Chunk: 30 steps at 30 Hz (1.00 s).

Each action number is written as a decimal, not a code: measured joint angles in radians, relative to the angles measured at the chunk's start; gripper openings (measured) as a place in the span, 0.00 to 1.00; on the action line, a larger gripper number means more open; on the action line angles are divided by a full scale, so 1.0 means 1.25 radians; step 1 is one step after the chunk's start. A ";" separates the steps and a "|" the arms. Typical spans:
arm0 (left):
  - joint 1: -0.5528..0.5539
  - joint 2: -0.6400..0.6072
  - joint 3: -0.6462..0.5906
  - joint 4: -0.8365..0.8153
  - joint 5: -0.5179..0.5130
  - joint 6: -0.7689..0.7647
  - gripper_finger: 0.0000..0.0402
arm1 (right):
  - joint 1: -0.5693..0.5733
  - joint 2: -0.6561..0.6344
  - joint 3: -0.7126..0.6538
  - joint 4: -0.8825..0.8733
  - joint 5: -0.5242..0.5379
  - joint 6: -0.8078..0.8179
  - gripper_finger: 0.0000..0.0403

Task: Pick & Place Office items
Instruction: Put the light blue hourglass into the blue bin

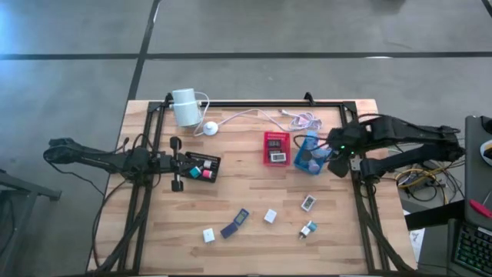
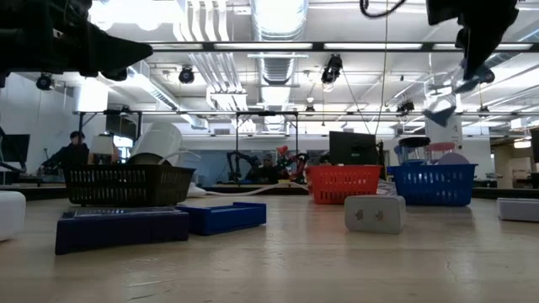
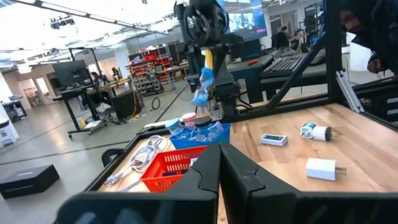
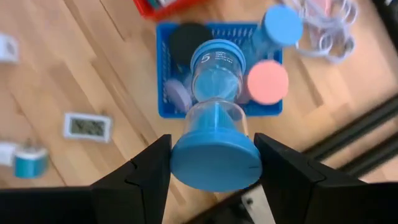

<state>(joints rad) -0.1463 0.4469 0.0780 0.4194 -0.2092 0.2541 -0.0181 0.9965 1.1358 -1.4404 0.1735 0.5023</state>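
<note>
Between right gripper (image 4: 211,163) fingers, over blue tray (image 4: 165,81): blue sand timer (image 4: 216,115).

The table (image 1: 254,231) is showing pale wood planks with a smooth, satiny finish, framed by matt black metal rails (image 1: 254,103). The blue sand timer (image 4: 216,124) in the right gripper (image 4: 214,171) is looking like glossy plastic — clear through its waist, opaque blue at the end caps. The gripper's fingers (image 4: 140,177) are reading as matt black plastic. Directly beyond the timer the blue basket (image 4: 165,106) is showing a ribbed plastic mesh, as is the red basket (image 1: 277,148) at nine o'clock from it. The white cable (image 1: 304,119), at twelve o'clock of the baskets, is looking smooth and rubbery — slightly shiny.
</note>
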 joint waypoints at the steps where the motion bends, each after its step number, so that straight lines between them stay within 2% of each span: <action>1: 0.000 0.001 0.000 0.000 0.000 -0.003 0.03 | 0.000 0.010 -0.006 -0.004 -0.005 0.000 0.49; 18: 0.000 0.001 -0.001 -0.001 0.000 -0.036 0.03 | -0.006 0.165 -0.082 0.006 -0.012 -0.055 0.49; 30: 0.000 0.001 -0.001 -0.007 0.001 -0.036 0.03 | -0.095 0.231 -0.050 0.003 -0.003 -0.144 0.49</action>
<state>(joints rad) -0.1463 0.4477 0.0772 0.4103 -0.2085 0.2092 -0.1374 1.2853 1.0731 -1.4364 0.1702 0.3221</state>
